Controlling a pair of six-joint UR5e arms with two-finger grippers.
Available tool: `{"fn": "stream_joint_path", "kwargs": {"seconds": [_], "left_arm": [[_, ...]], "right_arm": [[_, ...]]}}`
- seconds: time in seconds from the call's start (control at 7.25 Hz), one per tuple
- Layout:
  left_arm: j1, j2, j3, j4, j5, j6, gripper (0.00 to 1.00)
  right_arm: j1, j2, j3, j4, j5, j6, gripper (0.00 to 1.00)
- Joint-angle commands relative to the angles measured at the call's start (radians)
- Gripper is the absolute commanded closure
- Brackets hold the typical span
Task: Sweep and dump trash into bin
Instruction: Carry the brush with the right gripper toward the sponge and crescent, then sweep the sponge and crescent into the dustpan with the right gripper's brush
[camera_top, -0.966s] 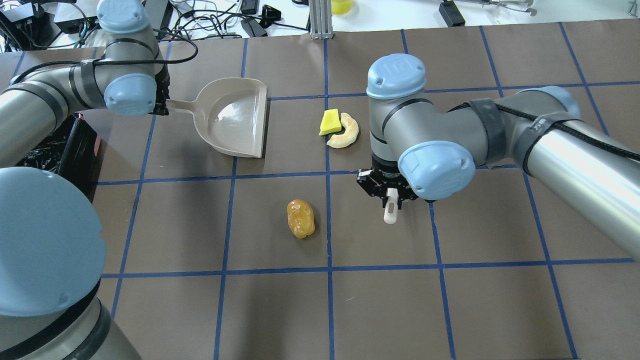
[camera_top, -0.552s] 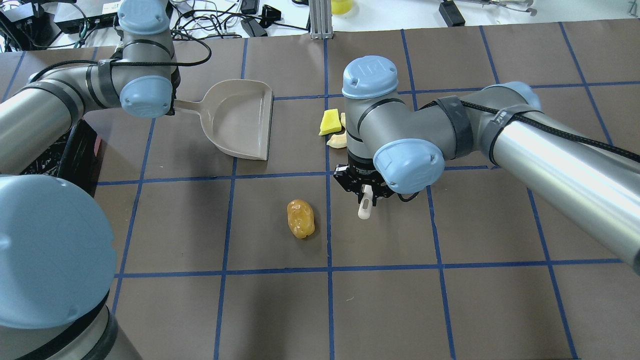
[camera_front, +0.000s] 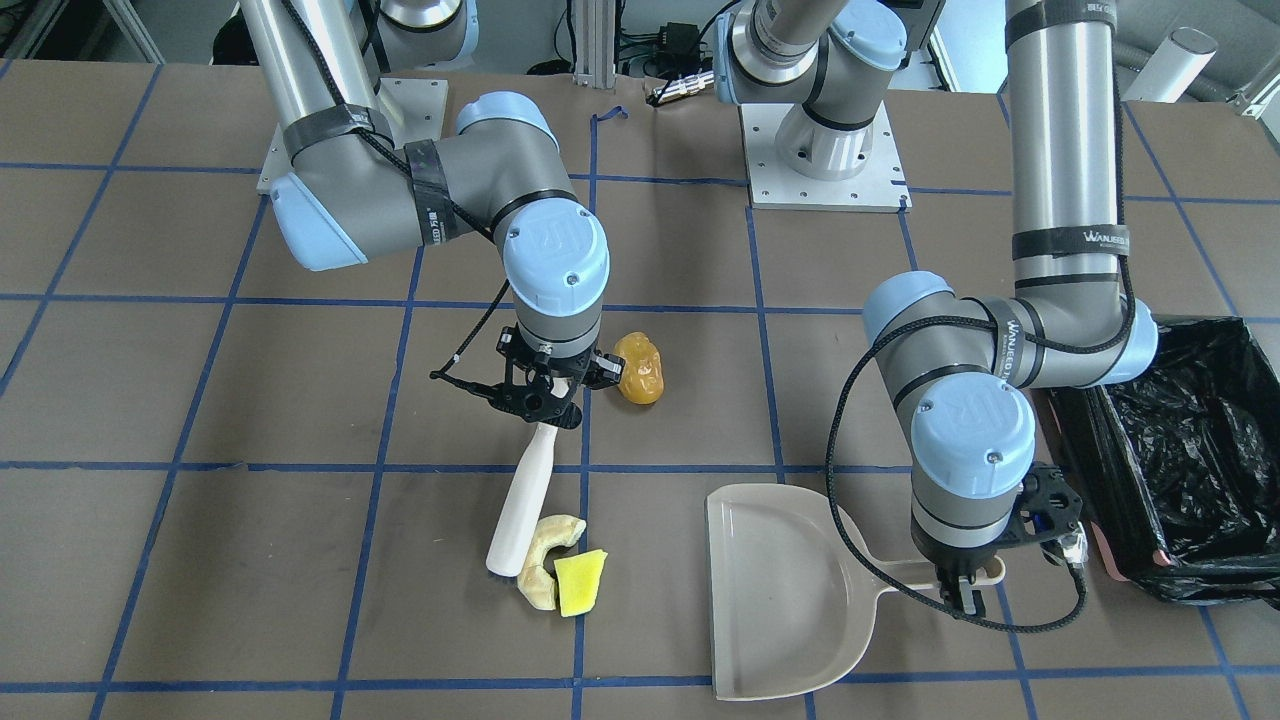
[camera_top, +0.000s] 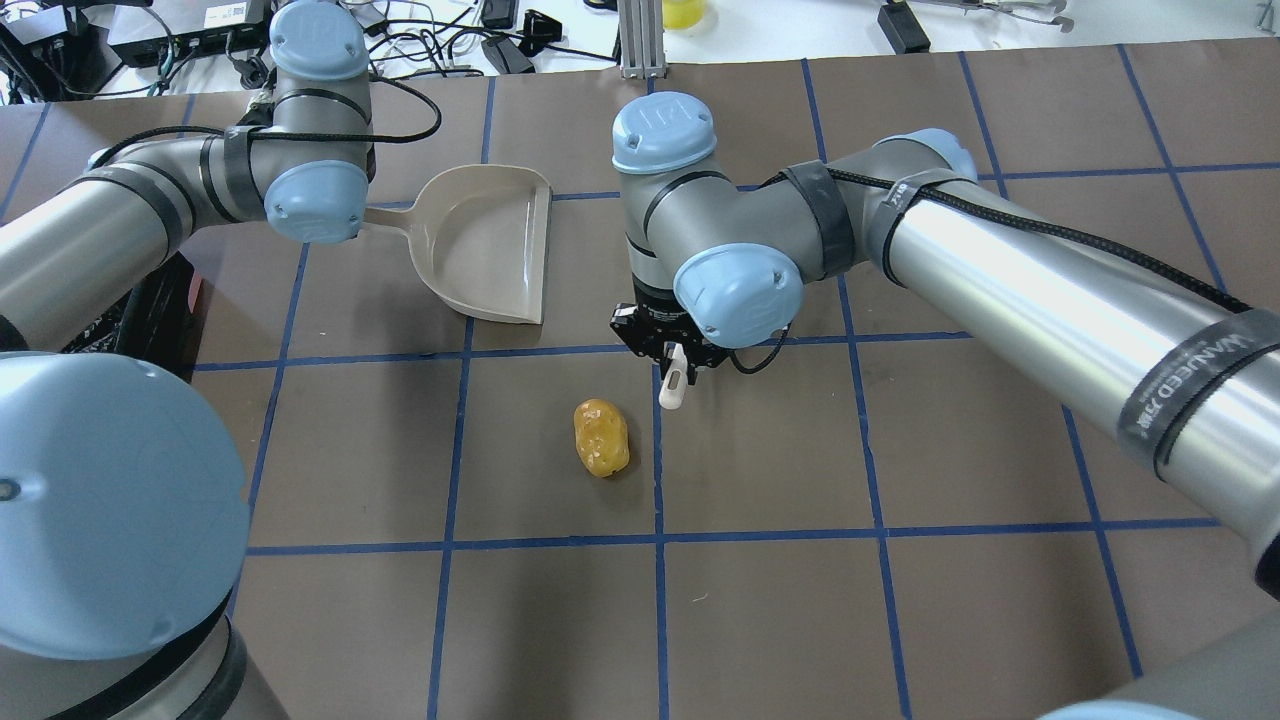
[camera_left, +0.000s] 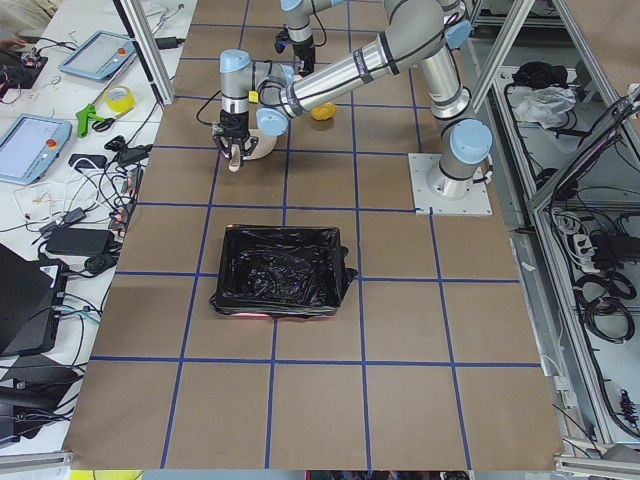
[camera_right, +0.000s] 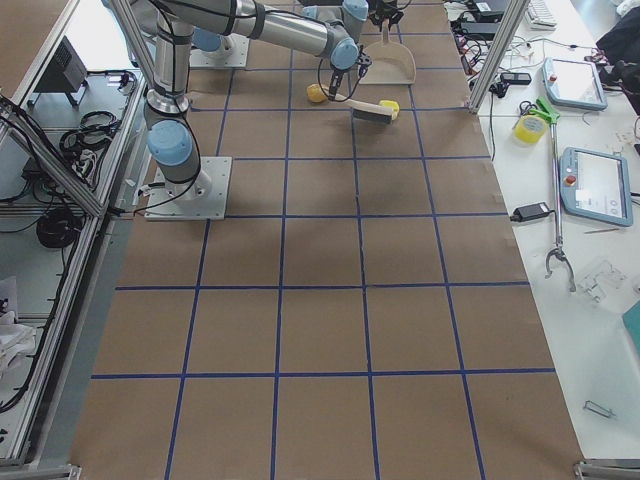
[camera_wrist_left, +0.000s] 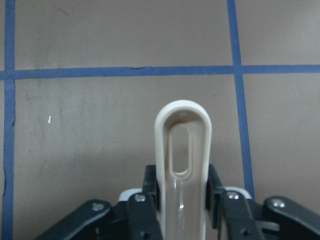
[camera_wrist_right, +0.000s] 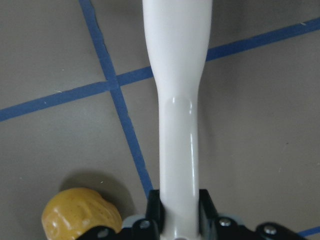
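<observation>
My right gripper (camera_front: 545, 400) is shut on the white brush handle (camera_front: 525, 490), which slants down to the table. The brush's lower end touches the pale cream crescent (camera_front: 540, 560), with the yellow-and-green sponge wedge (camera_front: 580, 583) beside it. The golden-brown potato-like lump (camera_top: 601, 437) lies just beside the right gripper (camera_top: 668, 352). My left gripper (camera_front: 965, 588) is shut on the handle of the beige dustpan (camera_top: 490, 245), which lies flat with its mouth away from the trash. The black-lined bin (camera_front: 1190, 450) stands beside the left arm. In the overhead view the right arm hides the crescent and sponge.
The table is brown paper with a blue tape grid. The arm bases stand on metal plates (camera_front: 825, 185) at the robot's side. Cables and devices lie beyond the far table edge (camera_top: 500, 40). The bin (camera_left: 280, 270) stands near the table's middle on the robot's left.
My right arm has swung left with the brush and now covers the crescent and sponge in the overhead view. My left arm has shifted the dustpan slightly right. The potato-like lump has not moved.
</observation>
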Motion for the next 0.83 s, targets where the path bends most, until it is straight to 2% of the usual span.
{"fn": "stream_joint_path", "kwargs": {"seconds": [0.0, 0.28, 0.55, 0.69], "left_arm": [[-0.001, -0.001, 0.001, 0.0, 0.009, 0.005, 1.0], [-0.001, -0.001, 0.006, -0.001, 0.003, -0.001, 1.0], [-0.001, -0.002, 0.009, -0.001, 0.002, -0.001, 1.0], [-0.001, -0.002, 0.012, -0.001, 0.002, -0.001, 1.0]], "right_arm": [[0.008, 0.023, -0.014, -0.005, 0.001, -0.007, 0.92], [0.036, 0.075, -0.072, -0.005, 0.001, -0.068, 0.92], [0.056, 0.153, -0.179, 0.001, 0.007, -0.171, 0.92], [0.086, 0.191, -0.233, -0.01, 0.065, -0.215, 0.92]]}}
